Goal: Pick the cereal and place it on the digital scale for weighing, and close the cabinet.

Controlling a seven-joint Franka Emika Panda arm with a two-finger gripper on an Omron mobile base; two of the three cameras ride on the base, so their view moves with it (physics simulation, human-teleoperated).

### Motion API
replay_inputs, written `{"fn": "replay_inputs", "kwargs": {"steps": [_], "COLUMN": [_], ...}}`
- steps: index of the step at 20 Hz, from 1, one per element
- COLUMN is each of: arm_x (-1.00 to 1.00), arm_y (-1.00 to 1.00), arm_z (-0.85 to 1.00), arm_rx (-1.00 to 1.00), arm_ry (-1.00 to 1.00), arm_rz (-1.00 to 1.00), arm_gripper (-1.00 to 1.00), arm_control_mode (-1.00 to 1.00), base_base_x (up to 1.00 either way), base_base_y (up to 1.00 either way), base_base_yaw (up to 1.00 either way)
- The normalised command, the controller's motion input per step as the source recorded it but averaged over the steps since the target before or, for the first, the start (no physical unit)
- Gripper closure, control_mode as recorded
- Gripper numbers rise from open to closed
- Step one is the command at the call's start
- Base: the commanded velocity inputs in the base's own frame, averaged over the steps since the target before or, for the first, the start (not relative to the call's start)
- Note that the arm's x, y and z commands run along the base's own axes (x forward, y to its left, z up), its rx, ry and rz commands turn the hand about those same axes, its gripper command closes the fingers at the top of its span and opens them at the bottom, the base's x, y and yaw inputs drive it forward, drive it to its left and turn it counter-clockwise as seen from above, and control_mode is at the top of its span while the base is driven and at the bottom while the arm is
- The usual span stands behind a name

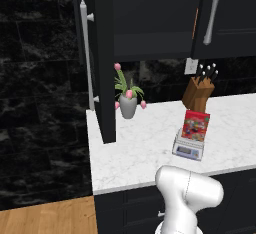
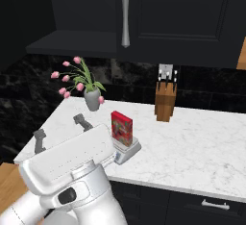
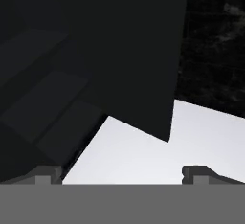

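The thin red rectangular cereal box printed with multicoloured round pieces [image 1: 196, 125] stands upright on the small silver-grey square digital scale [image 1: 188, 149], its long axis vertical and its printed face turned toward the front edge of the bench, right of centre in the left base view. The scale's dark display strip faces the same front edge.

The white marble bench [image 1: 145, 148] sits on dark lower drawers, backed by a black marbled wall; a strip of wooden floor [image 1: 47, 218] shows at lower left.

The large black wall cabinet [image 1: 150, 13] hangs above. Its left door [image 1: 102, 63] stands open, swung out edge-on over the bench, with a long silver bar handle [image 1: 86, 53]; the right door carries another handle [image 1: 212, 13].

A grey vase of pink tulips [image 1: 128, 100] stands behind the open door, well left of the scale. A wooden knife block [image 1: 198, 94] stands near the wall just behind the cereal.

The jaws [image 2: 61, 131] hang wide and empty at lower left of the right base view, near the bench's left corner; the hand view looks at the dark door's lower edge.
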Motion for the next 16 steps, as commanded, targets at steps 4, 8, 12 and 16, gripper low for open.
{"fn": "replay_inputs", "kwargs": {"steps": [4,8,12,16], "arm_x": [-0.01,0.0,-0.33,-0.8], "arm_y": [1.0,1.0,1.0,1.0], "arm_z": [-0.29,-0.21,-0.01,0.05], "arm_rx": [0.02,0.0,0.0,0.0], "arm_ry": [0.0,0.01,0.0,-0.02], "arm_rz": [-0.28,-0.22,-0.07,0.0], "arm_gripper": [-1.0,-1.0,-1.0,-1.0], "arm_control_mode": [-1.0,-1.0,-1.0,-1.0], "base_base_x": [0.0,0.0,0.0,0.0], "base_base_y": [0.0,0.0,0.0,0.0], "base_base_yaw": [0.0,0.0,0.0,0.0]}}
